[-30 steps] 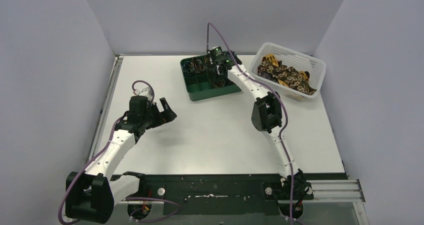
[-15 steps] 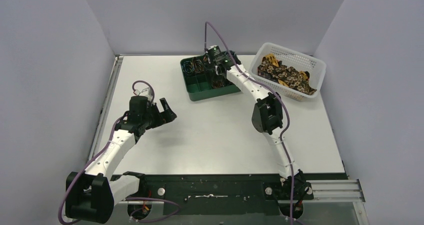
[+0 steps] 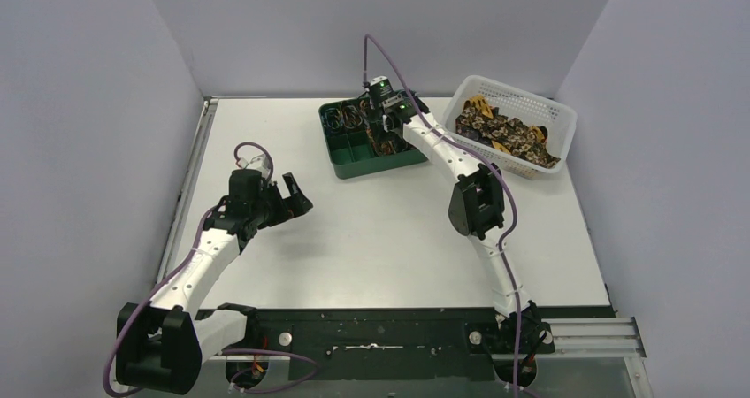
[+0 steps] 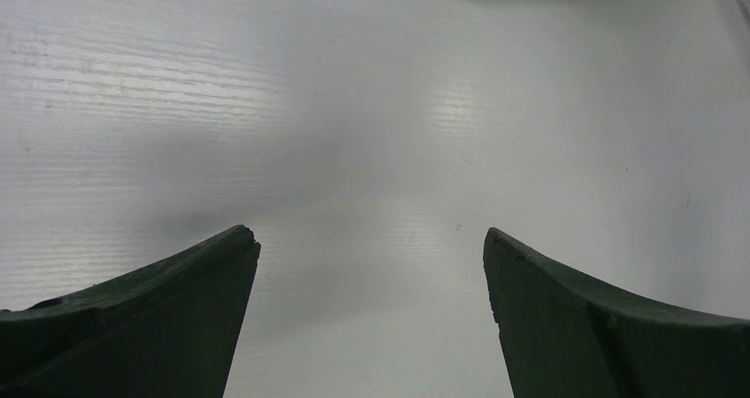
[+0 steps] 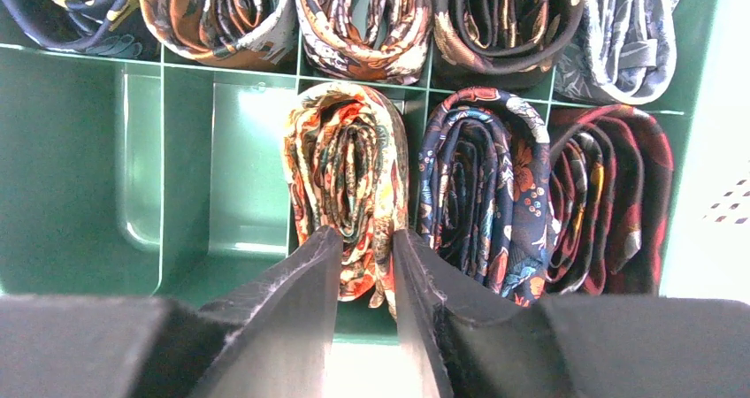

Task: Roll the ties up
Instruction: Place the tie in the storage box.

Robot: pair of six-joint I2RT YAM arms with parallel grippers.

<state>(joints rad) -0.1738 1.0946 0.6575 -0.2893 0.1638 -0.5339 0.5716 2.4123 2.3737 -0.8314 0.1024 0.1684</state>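
Several rolled ties fill the green divided tray (image 5: pixel 80 150). My right gripper (image 5: pixel 365 232) hangs over the tray with its jaws narrowed on the near end of a cream and orange floral coil (image 5: pixel 347 168) that stands in a front compartment. Fabric fills the gap between the fingertips. A navy floral coil (image 5: pixel 478 195) and a dark red coil (image 5: pixel 610 203) sit to its right. From above, the right gripper (image 3: pixel 386 124) is over the tray (image 3: pixel 354 161). Unrolled ties (image 3: pixel 504 133) lie heaped in the white basket (image 3: pixel 566 126). My left gripper (image 3: pixel 296 195) is open over bare table (image 4: pixel 370 239).
Two front compartments left of the held coil are bare green plastic (image 5: pixel 239 177). The basket stands just right of the tray at the back right. Grey walls close the table on three sides. A black rail (image 3: pixel 389 327) runs along the near edge.
The right gripper shifted slightly over the tray and its jaws came closer together around the coil. The left arm has not moved.
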